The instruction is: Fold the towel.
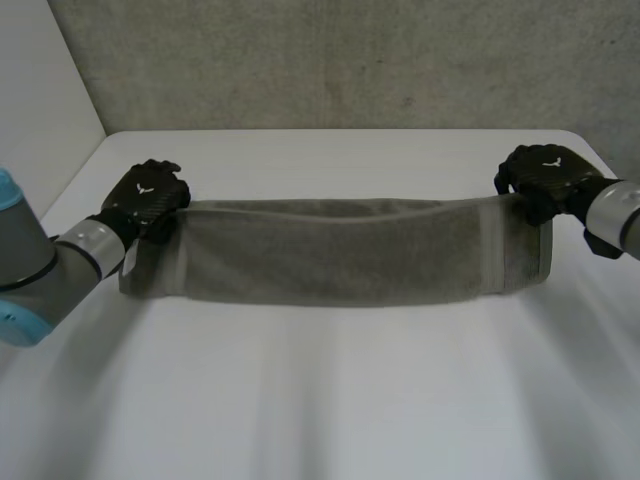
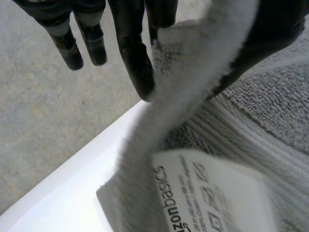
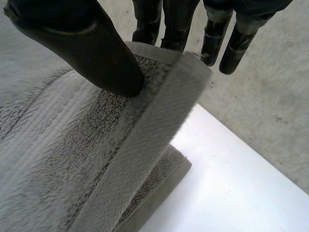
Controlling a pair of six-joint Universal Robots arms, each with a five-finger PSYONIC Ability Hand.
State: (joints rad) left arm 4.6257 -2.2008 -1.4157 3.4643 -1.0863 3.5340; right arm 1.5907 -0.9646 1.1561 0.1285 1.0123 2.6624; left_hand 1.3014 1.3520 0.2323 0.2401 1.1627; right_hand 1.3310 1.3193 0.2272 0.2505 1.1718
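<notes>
Item 1. White table [image 1: 320, 400]: runs beneath and in front of both hands, its bare top showing past the fingertips in the left wrist view [image 2: 63, 193] and the right wrist view [image 3: 231, 183].

Item 2. Grey speckled wall [image 1: 330, 60]: stands beyond both hands, behind the table's far edge.

Item 3. Grey towel [image 1: 340, 250]: drawn out as a long band between the two hands, one end at each. It lies doubled. In the right wrist view, a lower layer rests on the table under the raised hem [image 3: 72, 159].

Item 4. Left arm [image 1: 40, 265] and right arm [image 1: 615, 215]: grey, the left with a light-blue cap. Each reaches in from its own side of the table.

Item 5. Left hand [image 1: 150, 195]: black, at the towel's left end corner. The wrist view shows one finger [image 2: 137, 53] and the thumb pinching the pale hem [image 2: 193, 72] between them, with the other fingers hanging straight and free.

Item 6. Right hand [image 1: 545, 175]: black, at the towel's right end corner. Its thumb [image 3: 82, 43] presses down on the pile against fingers behind the hem, clamping the cloth.

Item 7. White care label [image 2: 212, 193]: sewn to the towel just below the left hand's pinch, with printed lettering.
</notes>
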